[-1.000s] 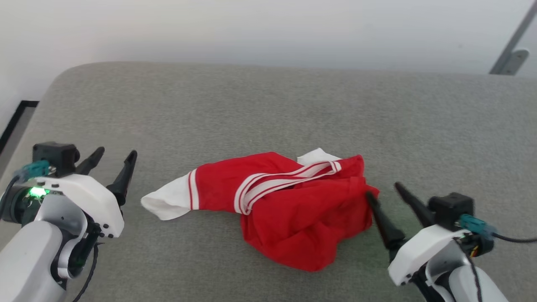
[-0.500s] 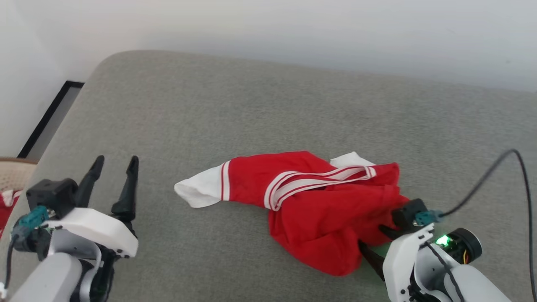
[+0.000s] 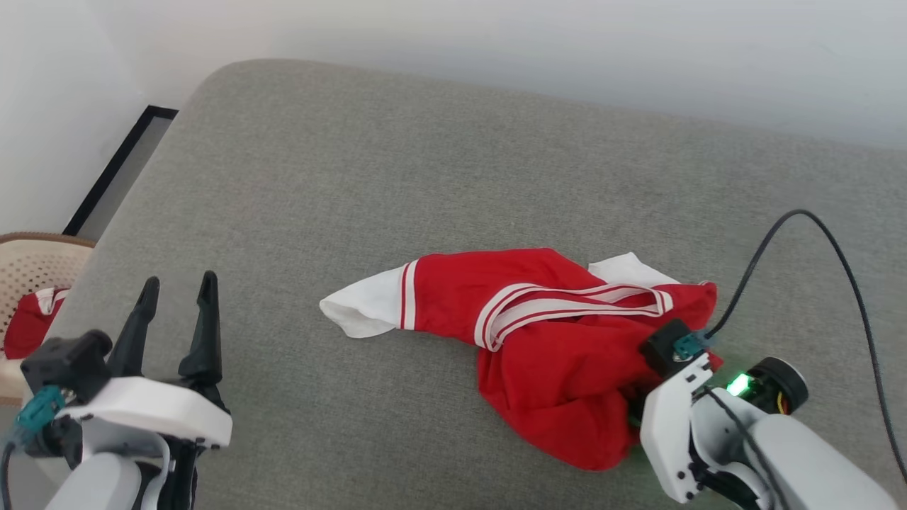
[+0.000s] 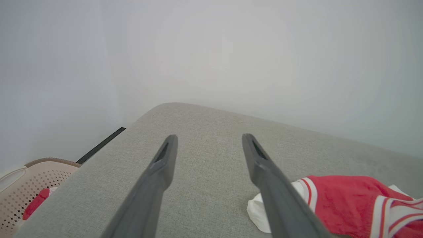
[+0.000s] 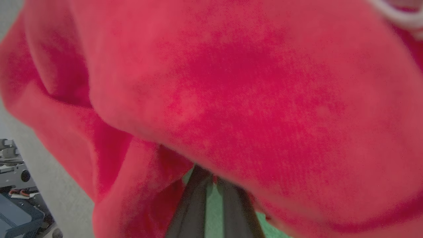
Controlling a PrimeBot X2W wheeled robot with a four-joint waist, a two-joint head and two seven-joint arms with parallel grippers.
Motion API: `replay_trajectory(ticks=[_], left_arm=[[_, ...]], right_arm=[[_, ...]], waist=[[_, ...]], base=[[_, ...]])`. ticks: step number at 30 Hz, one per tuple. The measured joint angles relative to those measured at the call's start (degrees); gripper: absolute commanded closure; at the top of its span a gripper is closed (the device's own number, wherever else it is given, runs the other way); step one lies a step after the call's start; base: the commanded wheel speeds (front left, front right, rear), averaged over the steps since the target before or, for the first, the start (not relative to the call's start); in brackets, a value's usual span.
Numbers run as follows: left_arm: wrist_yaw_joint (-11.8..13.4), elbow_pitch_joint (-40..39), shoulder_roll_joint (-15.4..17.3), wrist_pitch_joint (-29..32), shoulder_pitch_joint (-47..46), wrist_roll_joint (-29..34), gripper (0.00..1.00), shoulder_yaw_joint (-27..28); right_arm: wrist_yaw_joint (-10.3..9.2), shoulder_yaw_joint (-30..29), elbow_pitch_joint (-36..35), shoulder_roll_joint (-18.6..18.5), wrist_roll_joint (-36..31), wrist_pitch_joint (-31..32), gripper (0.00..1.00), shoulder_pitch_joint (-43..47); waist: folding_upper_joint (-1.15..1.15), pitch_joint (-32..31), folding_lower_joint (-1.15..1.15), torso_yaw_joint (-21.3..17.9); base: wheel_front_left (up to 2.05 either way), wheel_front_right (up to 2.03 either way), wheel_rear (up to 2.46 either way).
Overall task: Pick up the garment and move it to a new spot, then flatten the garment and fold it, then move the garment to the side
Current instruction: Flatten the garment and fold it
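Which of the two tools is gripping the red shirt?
The right tool, fingers closed in the garment's red folds; the left tool stands open, away from it.

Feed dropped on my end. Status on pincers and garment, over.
Right pincer shut on garment, near edge. Left pincer open, clear of it. Garment crumpled on grey cushion. Nothing in the way.

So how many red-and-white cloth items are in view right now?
2. The garment lies crumpled on the grey cushion, right of centre. A smaller red-and-white cloth sits bunched in the beige basket at the far left; the basket may hide more.
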Motion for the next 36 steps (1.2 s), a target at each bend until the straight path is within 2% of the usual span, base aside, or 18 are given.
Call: replay_trajectory(ticks=[7,10,13,18,23,24,25,26,27,36], left_arm=[[0.0,-2.37,-2.14,-0.14,4.08,1.57,0.0,4.45],[-0.42,-3.3,-3.27,-0.14,6.08,2.49,0.0,6.68],[-1.3,-3.32,-3.77,-0.15,7.03,3.01,0.0,8.38],[-2.2,-3.6,-5.48,-0.15,8.25,4.6,0.0,10.42],[-3.39,-3.27,-6.99,-0.2,9.11,5.71,0.0,12.12],[-3.77,-3.09,-7.26,-0.2,9.11,5.92,0.0,12.36],[-4.02,-2.88,-7.49,-0.2,9.11,6.09,0.0,12.58],[-4.21,-2.83,-7.83,-0.2,9.11,6.36,0.0,12.72],[-4.27,-2.8,-8.21,-0.2,9.12,6.54,0.0,12.77],[-5.47,-2.66,-9.59,-0.2,10.27,8.29,0.0,13.9]], right_arm=[[0.0,-0.68,-10.16,-5.84,7.56,8.33,1.0,4.32],[0.0,-3.64,-18.17,-9.09,10.31,13.36,1.0,8.73],[0.0,-6.37,-23.43,-10.16,11.13,17.3,1.0,12.78],[0.0,-10.99,-29.91,-9.21,12.24,23.53,1.0,20.28],[-0.01,-11.87,-30.54,-5.54,10.31,24.01,1.0,23.45],[-0.01,-11.61,-30.21,-4.81,9.98,23.84,0.92,23.57],[0.0,-11.54,-29.87,-4.21,9.92,23.46,0.64,23.72],[0.0,-11.6,-29.69,-3.83,9.72,23.3,0.09,23.82],[0.0,-12.2,-29.52,-3.5,9.64,23.21,0.0,23.82],[-0.01,-18.92,-37.13,-3.11,10.89,25.7,0.0,24.05]], waist=[[0.0,-0.59,0.0,-1.27],[0.0,-0.55,0.0,-2.01],[0.0,-0.33,0.0,-2.38],[0.0,-0.11,0.0,-2.34],[0.0,0.16,0.0,-2.05],[0.0,0.17,0.0,-1.94],[0.0,0.17,0.0,-1.83],[0.0,0.15,0.0,-1.7],[0.0,0.07,0.0,-1.6],[0.0,-0.89,0.0,-0.94]], base=[[0.0,0.0,0.0],[0.0,0.0,0.0],[0.0,0.0,0.0],[0.0,0.0,0.0],[0.0,0.0,0.0],[0.0,0.0,0.0],[0.0,0.0,0.0],[0.0,0.0,0.0],[0.0,0.0,0.0],[0.0,0.0,0.0]])
